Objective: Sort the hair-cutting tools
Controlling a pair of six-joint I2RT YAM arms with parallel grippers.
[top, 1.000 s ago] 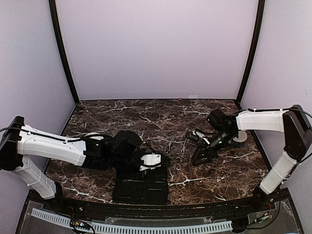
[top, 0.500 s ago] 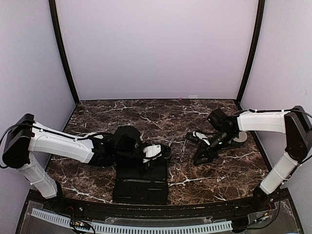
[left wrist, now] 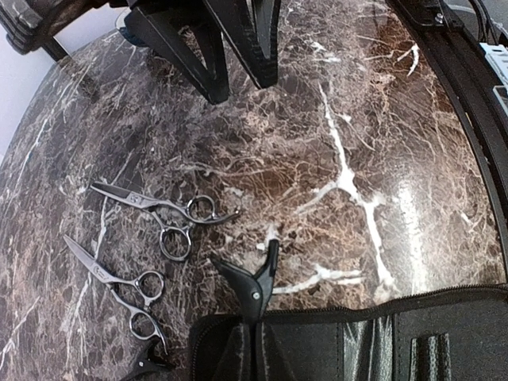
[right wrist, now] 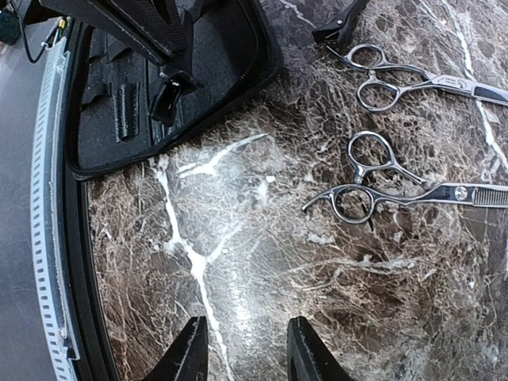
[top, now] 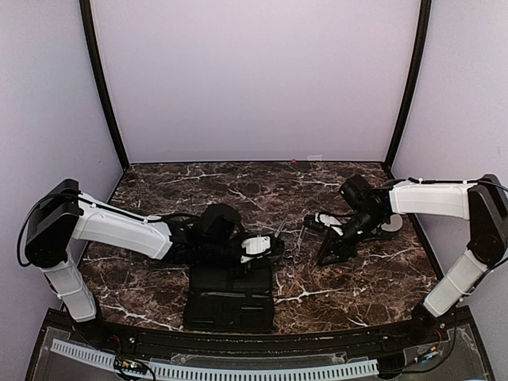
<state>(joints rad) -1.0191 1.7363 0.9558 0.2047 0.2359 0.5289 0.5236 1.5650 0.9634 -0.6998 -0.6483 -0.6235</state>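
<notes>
Two silver scissors lie side by side on the marble between the arms, one (left wrist: 151, 202) (right wrist: 413, 79) plain and one (left wrist: 111, 278) (right wrist: 405, 193) with a toothed blade in the right wrist view. My left gripper (left wrist: 252, 333) (top: 266, 246) is shut on a black hair clip (left wrist: 255, 282) (right wrist: 169, 94) at the far edge of the open black case (top: 230, 298) (left wrist: 381, 341). A second black clip (right wrist: 341, 28) (left wrist: 147, 367) lies by the scissors' handles. My right gripper (right wrist: 248, 349) (top: 327, 255) is open and empty, low over bare marble to the right of the scissors.
A white bowl (top: 390, 225) shows partly behind the right arm, and another white bowl (top: 155, 223) peeks out behind the left arm. The table's front rail (right wrist: 48, 198) runs just past the case.
My left gripper has moved away from me and to the right, from over the case to its far edge, with the clip in it. The right arm has barely moved.
</notes>
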